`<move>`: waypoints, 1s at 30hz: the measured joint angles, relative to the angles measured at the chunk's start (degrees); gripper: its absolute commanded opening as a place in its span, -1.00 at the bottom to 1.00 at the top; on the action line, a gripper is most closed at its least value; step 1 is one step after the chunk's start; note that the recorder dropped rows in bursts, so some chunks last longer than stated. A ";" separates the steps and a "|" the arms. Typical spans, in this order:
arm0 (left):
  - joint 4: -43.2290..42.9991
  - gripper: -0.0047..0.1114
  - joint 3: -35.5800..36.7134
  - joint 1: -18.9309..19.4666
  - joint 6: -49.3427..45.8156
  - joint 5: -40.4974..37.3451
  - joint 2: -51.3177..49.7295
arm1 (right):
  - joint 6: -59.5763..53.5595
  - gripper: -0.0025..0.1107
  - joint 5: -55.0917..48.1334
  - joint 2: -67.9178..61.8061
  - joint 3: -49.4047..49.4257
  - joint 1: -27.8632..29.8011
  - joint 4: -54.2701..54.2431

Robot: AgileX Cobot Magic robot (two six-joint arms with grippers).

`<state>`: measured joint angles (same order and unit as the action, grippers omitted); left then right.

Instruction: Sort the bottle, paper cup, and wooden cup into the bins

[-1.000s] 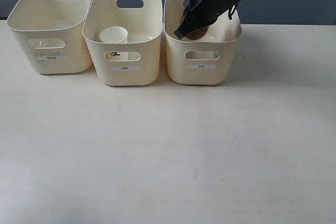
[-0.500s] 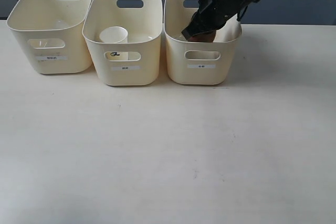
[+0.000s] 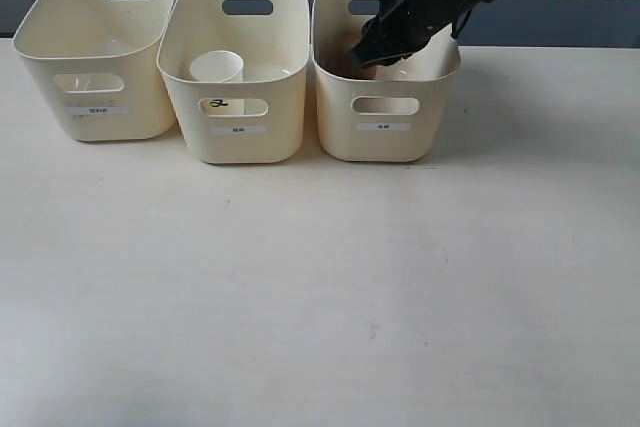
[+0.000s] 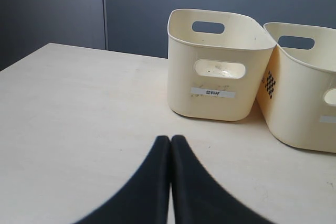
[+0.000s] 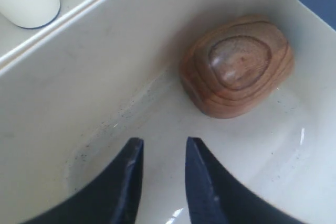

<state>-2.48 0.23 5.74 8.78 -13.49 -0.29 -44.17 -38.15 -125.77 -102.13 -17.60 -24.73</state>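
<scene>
The right gripper [image 5: 161,153] hangs inside the right-hand bin [image 3: 385,137] with its jaws parted and nothing between them; it has let go. In the right wrist view the wooden cup [image 5: 237,65] lies on the bin floor at about one o'clock from the fingertips, near them but apart, tipped so that its grained base faces the camera. Its mouth is turned away and cannot be seen. The cup looks squat, so no long axis can be read from this angle. In the exterior view only a brown patch of it [image 3: 352,55] shows below the dark gripper [image 3: 368,52].

Outward from there, the paper cup [image 3: 217,68] stands upright in the middle bin [image 3: 238,132], at nine o'clock from the wooden cup, with the two bin walls between them. The left bin [image 3: 95,112] lies further at nine o'clock; a pale glint shows through its handle cut-out, but I cannot tell whether that is the bottle.

The left gripper [image 4: 170,142] is pressed closed and empty above the table [image 3: 320,287], facing the left bin [image 4: 215,95].

The right arm is much the nearer to the wooden cup. With the cup released, its next move looks like a straight lift out, clear of the bin rim.
</scene>
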 measured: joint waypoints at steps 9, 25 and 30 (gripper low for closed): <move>0.00 -0.92 0.00 0.00 0.00 0.00 0.00 | 0.22 -0.73 0.00 0.00 0.00 0.00 0.22; 0.00 -0.92 0.00 0.00 0.00 0.00 0.00 | -4.84 -0.97 10.68 28.91 26.37 10.14 -3.01; 0.00 -0.92 0.00 0.00 0.00 0.00 0.00 | -5.57 -0.97 13.46 38.43 34.50 10.62 -5.19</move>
<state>-2.48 0.23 5.74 8.78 -13.49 -0.29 -49.74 -24.69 -87.33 -67.63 -6.98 -29.93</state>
